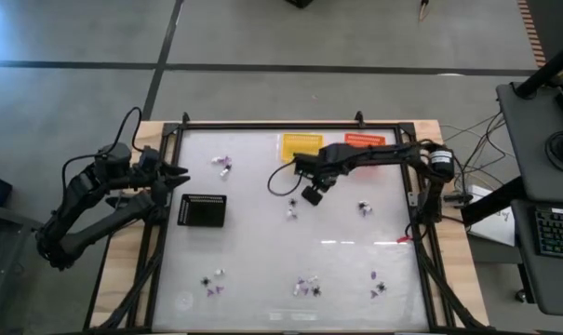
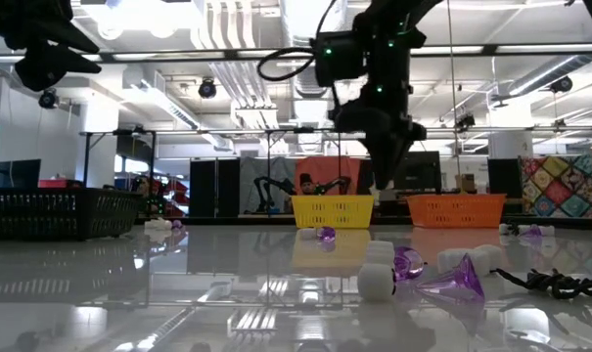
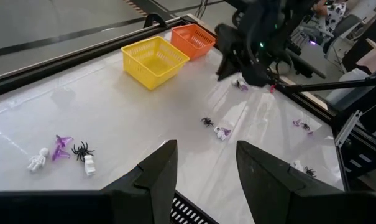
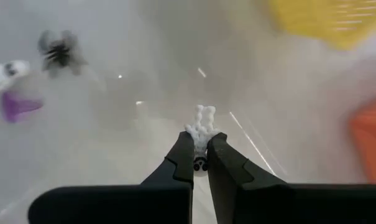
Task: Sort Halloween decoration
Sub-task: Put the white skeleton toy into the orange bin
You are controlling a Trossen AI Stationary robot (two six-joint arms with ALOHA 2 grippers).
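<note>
1. The left arm is folded at the table's left edge, beside the black mesh basket (image 1: 203,211); the left gripper (image 1: 176,176) is held with its fingers spread apart and nothing between them.
2. The right arm is stretched from the right edge across the table's far half, and the right gripper (image 4: 200,163) is held above the glossy white table (image 1: 262,251), clenched on a small white skeleton figure (image 4: 201,124) that juts out past the fingertips.
3. The black mesh basket is set near the left edge; its contents cannot be made out.
4. The yellow mesh basket (image 3: 152,60) and the orange mesh basket (image 3: 192,39) are placed side by side at the far edge; the yellow one is seen empty from the left wrist view.
5. The remaining Halloween decoration (image 1: 305,287) is scattered in small clusters over the table: white skeleton figures, black spiders and translucent purple pieces, near the far left, the centre, the right and along the near edge.
</note>
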